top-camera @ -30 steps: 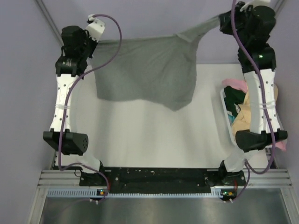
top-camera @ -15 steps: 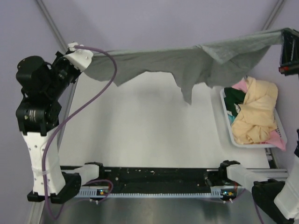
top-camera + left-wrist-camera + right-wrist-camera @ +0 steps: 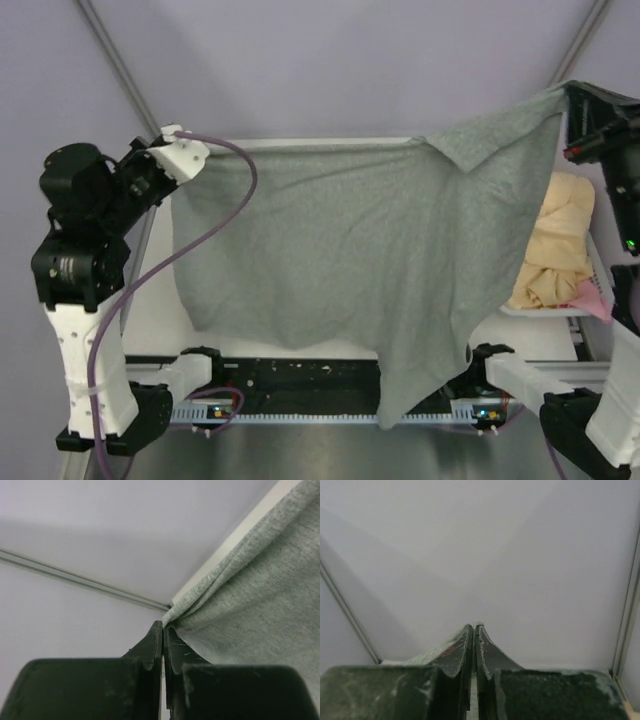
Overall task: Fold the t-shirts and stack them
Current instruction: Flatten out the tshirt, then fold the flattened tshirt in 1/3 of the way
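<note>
The heather grey t-shirt (image 3: 360, 250) hangs spread out in the air above the table, held at its two upper corners. My left gripper (image 3: 172, 172) is shut on its left corner; the cloth (image 3: 260, 595) runs off to the right from the pinched fingertips. My right gripper (image 3: 572, 98) is shut on the right corner, high at the right edge; a sliver of grey cloth (image 3: 432, 655) shows beside its closed fingers. The shirt's lower edge hangs down over the front rail. A pale yellow t-shirt (image 3: 560, 245) and a pink one (image 3: 590, 295) lie bunched at the right.
A white basket (image 3: 585, 312) at the right edge of the table holds the bunched shirts, partly hidden by the hanging shirt. Lilac walls enclose the table at back and sides. The black base rail (image 3: 300, 385) runs along the near edge.
The shirt has gone from a bunched strip stretched along the back to a full sheet hanging over the table. Both arms have swung outward and lifted, and both still grip it.
</note>
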